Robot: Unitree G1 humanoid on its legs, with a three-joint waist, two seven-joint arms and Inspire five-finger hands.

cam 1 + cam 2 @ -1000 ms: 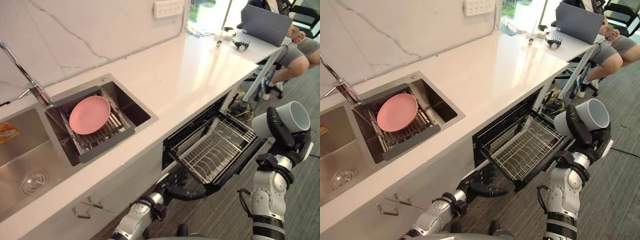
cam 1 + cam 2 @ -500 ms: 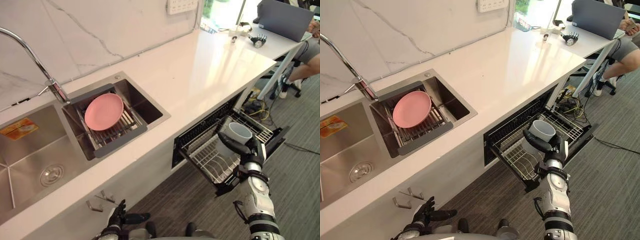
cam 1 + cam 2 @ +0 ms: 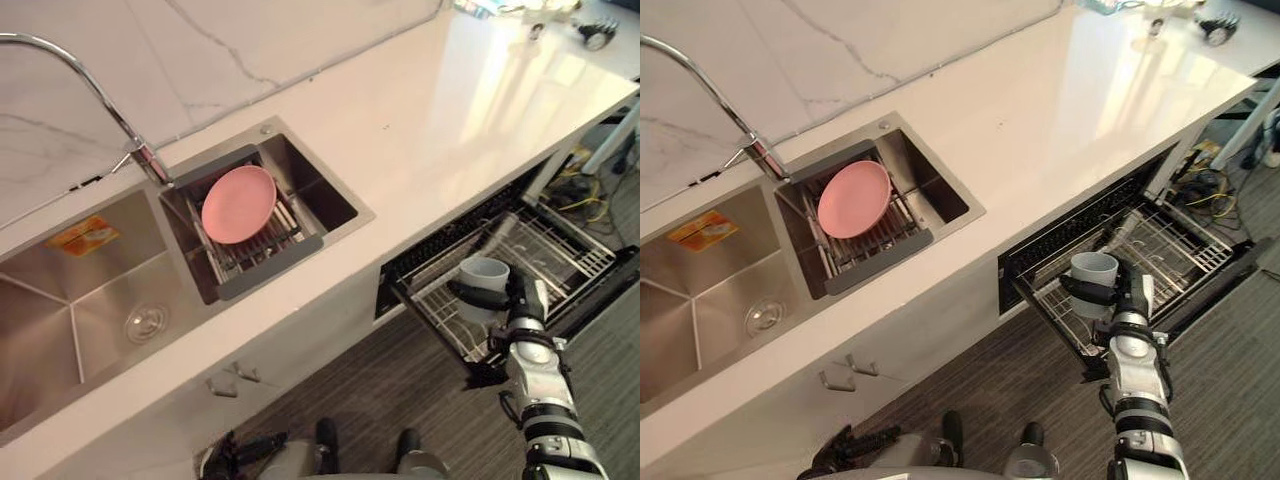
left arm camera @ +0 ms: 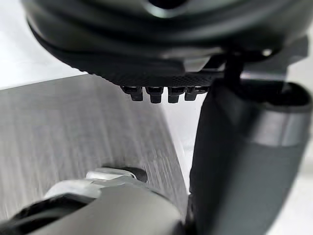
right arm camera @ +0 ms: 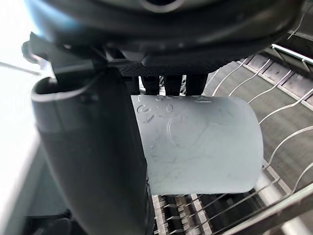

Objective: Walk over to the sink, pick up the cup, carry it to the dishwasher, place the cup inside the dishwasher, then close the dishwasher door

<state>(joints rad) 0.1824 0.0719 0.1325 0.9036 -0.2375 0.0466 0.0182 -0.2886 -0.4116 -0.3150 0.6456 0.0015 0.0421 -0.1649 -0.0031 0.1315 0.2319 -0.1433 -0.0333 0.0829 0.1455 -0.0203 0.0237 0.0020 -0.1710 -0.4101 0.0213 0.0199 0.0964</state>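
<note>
A pale grey cup [image 3: 486, 272] sits upright in my right hand [image 3: 527, 300], whose thumb and fingers curl round its side. The cup hangs low over the front part of the pulled-out wire rack [image 3: 556, 245] of the open dishwasher, under the white counter. Whether it touches the wires I cannot tell. In the right wrist view the cup [image 5: 200, 142] lies between thumb [image 5: 93, 147] and fingers, with rack wires [image 5: 288, 142] just past it. The dishwasher door [image 3: 603, 295] is folded down. My left hand [image 3: 848, 446] hangs low near the floor, fingers spread.
The white counter [image 3: 450, 110] runs above the dishwasher. A double steel sink [image 3: 90, 290] lies to the left, with a pink plate [image 3: 238, 203] on a drain rack and a curved tap [image 3: 120, 120]. Grey plank floor [image 3: 420, 390] lies before the cabinets.
The camera has shifted, now looking down from higher. My right hand brought the cup down from chest height to the rack's front. The left arm dropped low.
</note>
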